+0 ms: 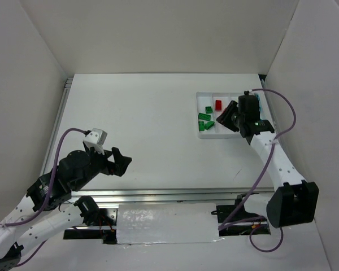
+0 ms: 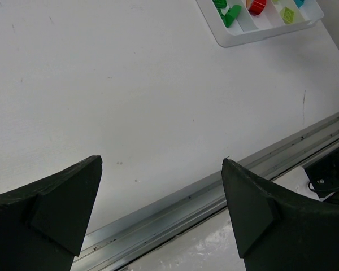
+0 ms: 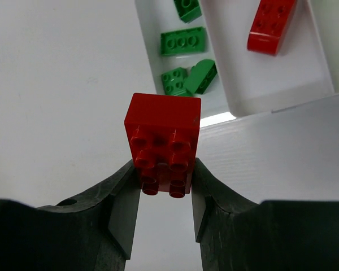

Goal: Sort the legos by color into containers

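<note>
Right wrist view: right pincer (image 3: pixel 165 169) is closed on a red brick (image 3: pixel 163 135), studs towards the camera. Only the brick's near end is clamped between the fingers, and most of it projects past the tips.

Tray (image 3: pixel 260 79) lies just ahead of the pincer. The compartment straight ahead is filled with green bricks (image 3: pixel 183 41). The compartment ahead and to the right holds a second red brick (image 3: pixel 271 25), so that one is judged to be the target.

Risks from here:
- Wrong compartment. If the brick is released on the present line, it would likely be dropped among the green. A shift to the right is needed first.
- Divider strike. The wall between the two compartments is narrow, so a brick let go over it could be tipped either way.
- Slip or pivot. With so shallow a hold, the brick could be rotated or lost if the arm is moved sharply, or if the rim is clipped on the way in.
- Tray shove. The tray could be pushed if the pincer is lowered onto its edge.

Top external view: right pincer (image 1: pixel 233 116) is seen above the tray (image 1: pixel 200 96). Left pincer (image 1: pixel 120 162) is parked well apart, wide open with nothing held, and no conflict is expected.
</note>
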Available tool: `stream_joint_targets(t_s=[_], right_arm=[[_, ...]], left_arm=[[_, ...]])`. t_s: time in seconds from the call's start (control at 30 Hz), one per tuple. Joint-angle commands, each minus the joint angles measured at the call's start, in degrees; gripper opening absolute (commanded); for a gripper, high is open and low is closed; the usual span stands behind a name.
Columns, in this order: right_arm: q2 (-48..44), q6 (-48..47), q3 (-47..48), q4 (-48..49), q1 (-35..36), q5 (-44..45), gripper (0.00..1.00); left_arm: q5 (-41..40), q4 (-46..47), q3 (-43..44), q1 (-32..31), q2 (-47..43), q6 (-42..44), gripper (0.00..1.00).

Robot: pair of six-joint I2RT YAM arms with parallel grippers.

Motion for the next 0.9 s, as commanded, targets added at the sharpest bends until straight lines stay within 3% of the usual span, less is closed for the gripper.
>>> stream_joint_targets(t_s=[0.0, 0.23, 0.4, 0.63, 0.73, 0.77, 0.87], right_arm=[[6.7, -2.2, 6.8, -2.3, -2.3, 1.8, 0.0], [25.7, -4.9, 24.6, -8.0, -5.1, 6.4, 0.02], [38.8, -4.7, 37.2, -13.2, -6.7, 7.7, 0.11], [46.8, -4.6, 42.8, -15.7, -6.7, 7.4, 0.16], [48.8, -4.7, 42.9, -15.3, -6.7, 7.0, 0.22], [50.0, -4.9, 43.3, -15.2, -6.7, 7.0, 0.28], [52.4, -5.6, 45.2, -17.0, -6.7, 7.4, 0.29]], left_arm=[[1.2, 3.0, -0.4, 0.1, 0.2, 1.7, 1.0], [2.3, 3.0, -0.2, 0.0, 2.0, 2.2, 0.99], [2.4, 3.0, -0.2, -0.2, 2.0, 2.3, 1.0], [2.5, 3.4, -0.5, -0.2, 1.2, 2.3, 0.99], [2.8, 3.5, -0.6, -0.2, 1.3, 2.5, 0.99], [3.0, 3.5, -0.6, -0.2, 1.4, 2.5, 1.0], [3.1, 3.5, -0.5, -0.2, 1.7, 2.6, 1.0]])
